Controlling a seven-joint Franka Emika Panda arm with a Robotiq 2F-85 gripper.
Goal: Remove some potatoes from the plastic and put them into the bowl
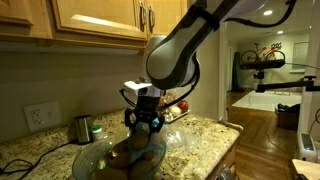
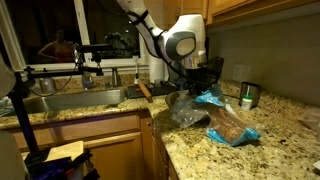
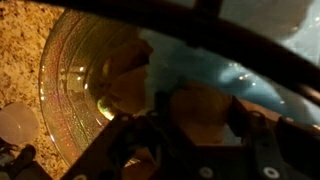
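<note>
The clear glass bowl (image 1: 96, 157) stands on the granite counter; it also shows in an exterior view (image 2: 181, 108) and in the wrist view (image 3: 68, 85). My gripper (image 1: 144, 122) hangs just over the bowl and is opening over a tan potato (image 3: 196, 108). Another potato (image 3: 125, 70) lies inside the bowl. The crinkled plastic bag (image 2: 226, 118), blue on top, lies beside the bowl with potatoes (image 2: 232, 127) showing through it. Its blue film (image 3: 235, 75) shows behind my fingers in the wrist view.
A small dark metal cup (image 1: 83, 128) stands by the wall behind the bowl; it also shows in an exterior view (image 2: 247, 95). A sink (image 2: 70, 100) lies beyond the counter's end. Wooden cabinets (image 1: 100, 18) hang overhead. Red produce (image 1: 181, 104) sits behind my arm.
</note>
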